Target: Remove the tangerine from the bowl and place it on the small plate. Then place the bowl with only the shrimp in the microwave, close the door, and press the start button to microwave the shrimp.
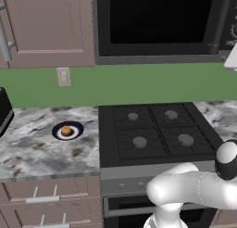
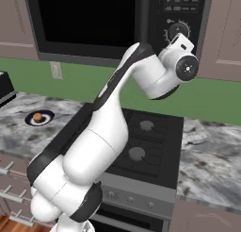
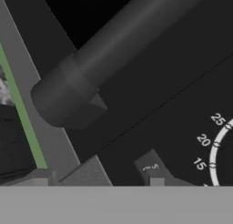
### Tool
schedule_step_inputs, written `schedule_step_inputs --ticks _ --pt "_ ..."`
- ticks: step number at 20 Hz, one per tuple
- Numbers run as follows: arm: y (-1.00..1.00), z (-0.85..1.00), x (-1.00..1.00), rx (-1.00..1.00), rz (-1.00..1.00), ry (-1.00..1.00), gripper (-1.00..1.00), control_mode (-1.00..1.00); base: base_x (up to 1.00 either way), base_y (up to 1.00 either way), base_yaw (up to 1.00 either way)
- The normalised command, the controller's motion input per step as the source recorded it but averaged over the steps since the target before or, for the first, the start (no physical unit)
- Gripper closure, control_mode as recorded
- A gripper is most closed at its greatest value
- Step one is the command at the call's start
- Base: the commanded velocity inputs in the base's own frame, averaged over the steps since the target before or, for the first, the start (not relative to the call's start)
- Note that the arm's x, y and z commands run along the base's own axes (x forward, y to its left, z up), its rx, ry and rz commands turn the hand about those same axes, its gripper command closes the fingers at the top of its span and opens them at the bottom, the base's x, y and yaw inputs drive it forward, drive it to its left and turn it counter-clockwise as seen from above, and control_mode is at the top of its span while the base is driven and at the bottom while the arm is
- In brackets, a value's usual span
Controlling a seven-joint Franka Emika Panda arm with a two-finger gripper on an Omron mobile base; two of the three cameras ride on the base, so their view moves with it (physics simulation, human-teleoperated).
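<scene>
Here, in the left base view, we see the small round orange-brown tangerine (image 1: 66, 129) sitting on the small navy-rimmed plate (image 1: 57, 132) on the marbled grey counter (image 1: 32, 148), with the closed dark grey microwave door (image 1: 157, 18) above the black gas stove (image 1: 157, 132). From the right base view, our white arm reaches up to the microwave's black control panel (image 2: 181, 14), the claw hidden behind the wrist. Through the hand view, the two dark finger tips (image 3: 84, 173) stand apart near the door's grey bar handle (image 3: 104, 63) and the white-marked dial (image 3: 220, 150); whether they grasp or touch anything, we cannot tell.
</scene>
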Motion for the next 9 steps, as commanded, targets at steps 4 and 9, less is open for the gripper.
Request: schedule_step_inputs --ticks 4,9 --pt "0.0 -0.35 0.18 0.0 0.0 0.0 -1.0 -1.0 0.0 0.0 0.0" --pt "0.01 -0.31 0.16 0.0 0.0 0.0 -1.0 -1.0 0.0 0.0 0.0"
